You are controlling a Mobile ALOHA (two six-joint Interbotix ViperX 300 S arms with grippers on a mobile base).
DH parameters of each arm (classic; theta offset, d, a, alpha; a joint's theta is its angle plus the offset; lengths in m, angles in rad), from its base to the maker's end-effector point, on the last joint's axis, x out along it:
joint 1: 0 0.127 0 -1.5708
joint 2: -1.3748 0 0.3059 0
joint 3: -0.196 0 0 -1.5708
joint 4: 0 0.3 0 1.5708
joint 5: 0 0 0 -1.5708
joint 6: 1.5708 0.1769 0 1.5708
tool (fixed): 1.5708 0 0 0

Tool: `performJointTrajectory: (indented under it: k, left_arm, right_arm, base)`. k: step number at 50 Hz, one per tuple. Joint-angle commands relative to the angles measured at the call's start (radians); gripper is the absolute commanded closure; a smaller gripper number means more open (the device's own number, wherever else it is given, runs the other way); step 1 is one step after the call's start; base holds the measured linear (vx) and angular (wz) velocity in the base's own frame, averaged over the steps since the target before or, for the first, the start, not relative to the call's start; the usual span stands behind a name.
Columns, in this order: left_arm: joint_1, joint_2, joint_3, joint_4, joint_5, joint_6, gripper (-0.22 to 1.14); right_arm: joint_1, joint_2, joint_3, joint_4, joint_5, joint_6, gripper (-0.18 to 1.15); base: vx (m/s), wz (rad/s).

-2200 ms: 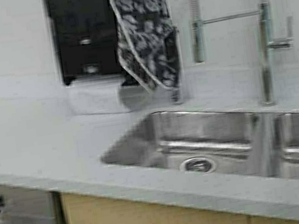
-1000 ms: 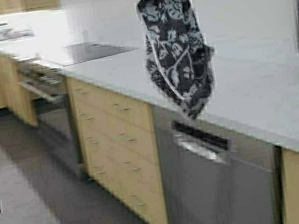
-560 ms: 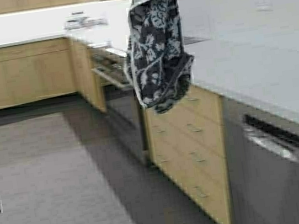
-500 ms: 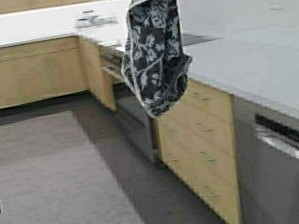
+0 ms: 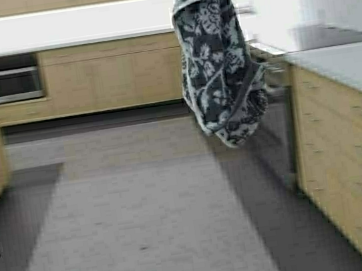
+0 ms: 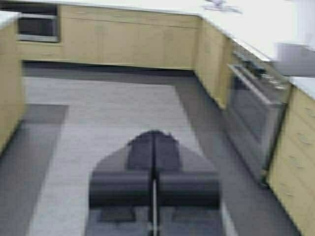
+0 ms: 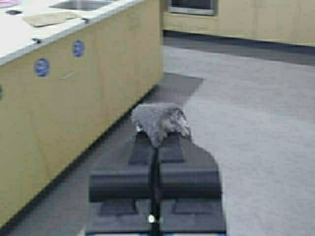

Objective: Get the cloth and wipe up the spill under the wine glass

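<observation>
Both of your grippers are pressed together — the right gripper [image 7: 154, 129] pinches a grey bunch of the cloth [image 5: 216, 56], which hangs high before the oven [image 5: 274, 115]; the left gripper [image 6: 153, 147] holds nothing — high above the grey floor [image 5: 138, 215].

The high view looked forward and down from the robot's frame along a grey floor [image 5: 138, 215] toward the far cabinets [image 5: 112, 74]. The left wrist view faced that same floor [image 6: 113, 118] and cabinets [image 6: 128, 39]. The right wrist view faced a different counter [image 7: 64, 83], from above counter height.
</observation>
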Motion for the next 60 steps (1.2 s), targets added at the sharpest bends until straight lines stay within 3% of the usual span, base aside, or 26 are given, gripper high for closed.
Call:
performJointTrajectory:
  k: [1,41,60]
  left_arm:
    - [0.002,0.008,-0.012,-0.002,-0.005,-0.011,0.89]
    - [0.002,0.012,-0.006,-0.002,-0.012,-0.006,0.89]
    - [0.002,0.015,-0.009,-0.002,-0.014,-0.012,0.89]
  right_arm:
    - [0.000,-0.011,-0.011,0.005,-0.015,0.000,0.91]
    - [0.000,-0.009,-0.015,0.005,-0.014,0.006,0.91]
    - [0.000,-0.009,-0.008,0.005,-0.015,0.005,0.91]
  base:
    - [0.03,0.50]
    - [0.03,0.53]
    - [0.06,0.33]
